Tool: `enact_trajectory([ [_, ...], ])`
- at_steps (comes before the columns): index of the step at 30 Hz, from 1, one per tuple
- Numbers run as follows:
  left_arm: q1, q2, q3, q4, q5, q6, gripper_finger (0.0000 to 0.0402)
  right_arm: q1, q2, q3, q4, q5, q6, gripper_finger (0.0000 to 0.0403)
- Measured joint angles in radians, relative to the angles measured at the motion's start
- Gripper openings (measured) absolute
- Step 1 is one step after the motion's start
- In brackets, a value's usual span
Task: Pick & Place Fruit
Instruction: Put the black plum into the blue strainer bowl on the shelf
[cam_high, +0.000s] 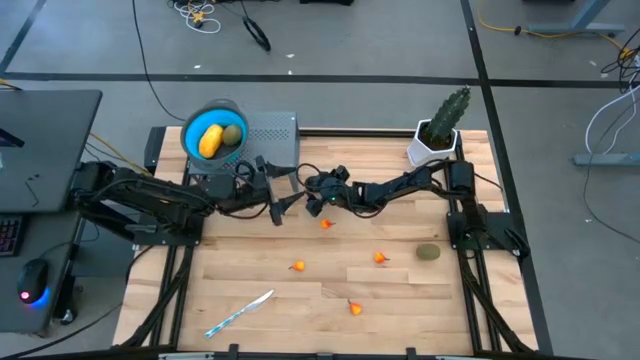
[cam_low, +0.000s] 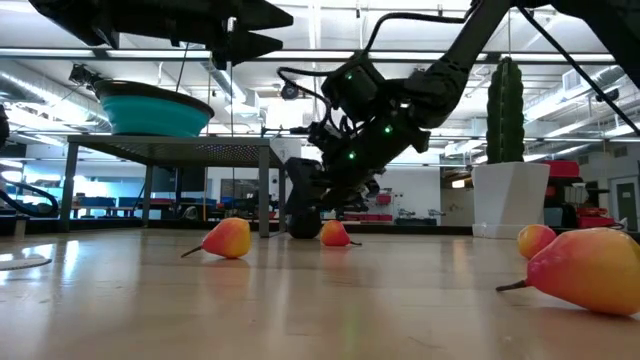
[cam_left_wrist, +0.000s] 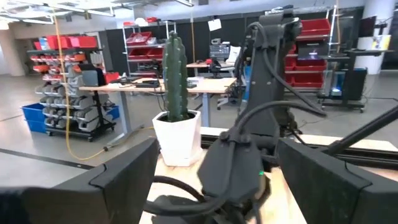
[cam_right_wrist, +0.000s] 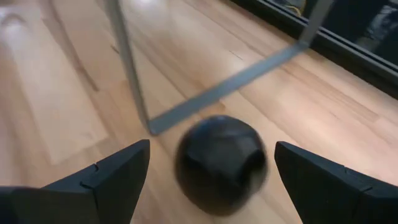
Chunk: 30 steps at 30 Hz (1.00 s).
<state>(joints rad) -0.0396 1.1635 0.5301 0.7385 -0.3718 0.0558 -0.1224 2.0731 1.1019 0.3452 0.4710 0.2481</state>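
Your right gripper (cam_high: 318, 192) sits low at the table's far middle, fingers apart; from above, the left gripper (cam_high: 283, 203), also apart, faces it. Level view: orange pieces (cam_low: 229, 238) lie near. Right wrist: the black ball (cam_right_wrist: 221, 163) rests between the spread fingers (cam_right_wrist: 118, 174), ungripped.

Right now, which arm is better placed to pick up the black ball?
The right. Its right gripper is open with the black ball lying between its fingers on the table. The left gripper, also open, points level over the table toward the cactus.
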Motion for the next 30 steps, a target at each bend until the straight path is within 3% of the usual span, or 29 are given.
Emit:
enact_trajectory([
  [7, -0.018, 0.0, 0.0, -0.006, -0.025, 0.04, 0.0336, -0.009, 0.0, 0.0, -0.037, -0.008, -0.005, 0.0355],
  [15, -0.018, -0.006, 0.0, 0.008, -0.107, 0.227, 0.0336, -0.023, 0.0, 0.0, -0.078, -0.005, -0.081, 0.0355],
  [23, -0.018, -0.026, 0.001, 0.043, -0.103, 0.384, 0.0336, -0.04, 0.0, -0.005, -0.144, -0.001, -0.115, 0.0355],
  [30, -0.018, -0.038, 0.025, 0.035, -0.083, 0.496, 0.0336, -0.072, -0.003, -0.048, -0.07, -0.05, -0.153, 0.035],
])
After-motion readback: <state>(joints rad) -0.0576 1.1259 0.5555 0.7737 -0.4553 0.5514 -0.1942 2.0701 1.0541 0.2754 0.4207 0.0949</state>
